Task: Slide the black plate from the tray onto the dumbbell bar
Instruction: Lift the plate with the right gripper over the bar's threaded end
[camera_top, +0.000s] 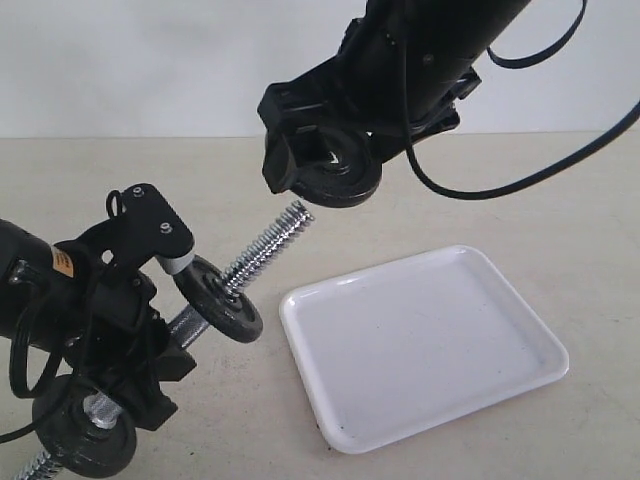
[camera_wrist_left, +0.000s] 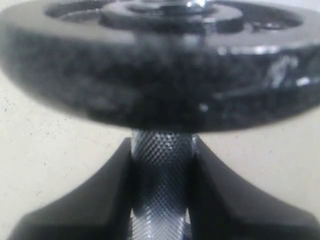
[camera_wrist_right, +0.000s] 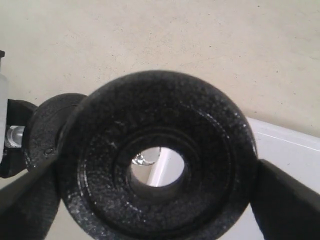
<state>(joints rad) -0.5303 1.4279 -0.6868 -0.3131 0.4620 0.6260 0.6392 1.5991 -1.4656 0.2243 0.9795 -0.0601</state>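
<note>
My left hand (camera_wrist_left: 161, 195) is closed on the middle of the dumbbell bar (camera_top: 265, 250), which tilts upward. My right hand (camera_wrist_right: 155, 200) is wide apart and grips the black plate (camera_wrist_right: 165, 115) by its rim, in the air above the desk (camera_top: 120, 180), off the white tray (camera_top: 430, 340), near the bar's threaded end.

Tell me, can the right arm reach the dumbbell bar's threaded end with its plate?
Probably yes: the right gripper holds the black plate close to the free threaded end of the dumbbell bar, with nothing between.
</note>
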